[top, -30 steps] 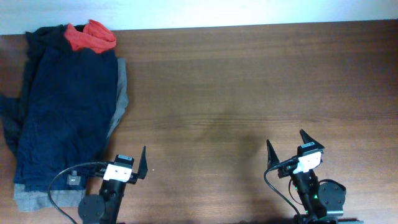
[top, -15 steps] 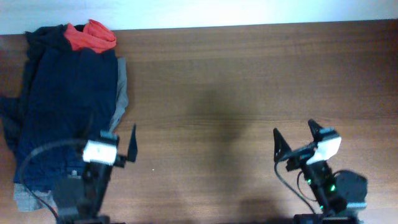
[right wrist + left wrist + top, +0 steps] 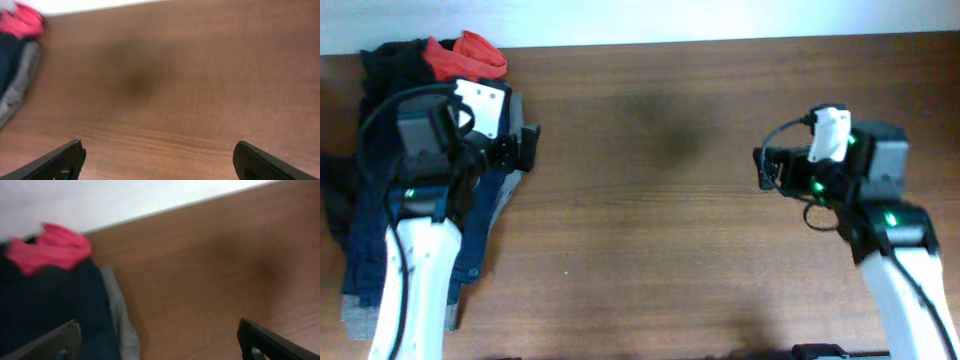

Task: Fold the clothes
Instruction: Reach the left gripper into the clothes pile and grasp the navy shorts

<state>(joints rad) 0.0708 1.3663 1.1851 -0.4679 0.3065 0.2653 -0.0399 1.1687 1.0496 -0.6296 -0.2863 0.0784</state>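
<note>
Clothes (image 3: 365,230) lie heaped at the left end of the surface (image 3: 650,250) — no finished fold is apparent, so the whole task appears outstanding. The left end effector (image 3: 523,150) hovers beside the heap and the right end effector (image 3: 765,170) over bare wood — both spread wide, holding nothing.

We find the clothes (image 3: 365,220) heaped at the left end of the table (image 3: 650,250), a small garment (image 3: 468,55) on the heap's rear end, our left hand (image 3: 525,150) above the heap's right border, and our right hand (image 3: 765,168) above the table's right side, well apart.
</note>
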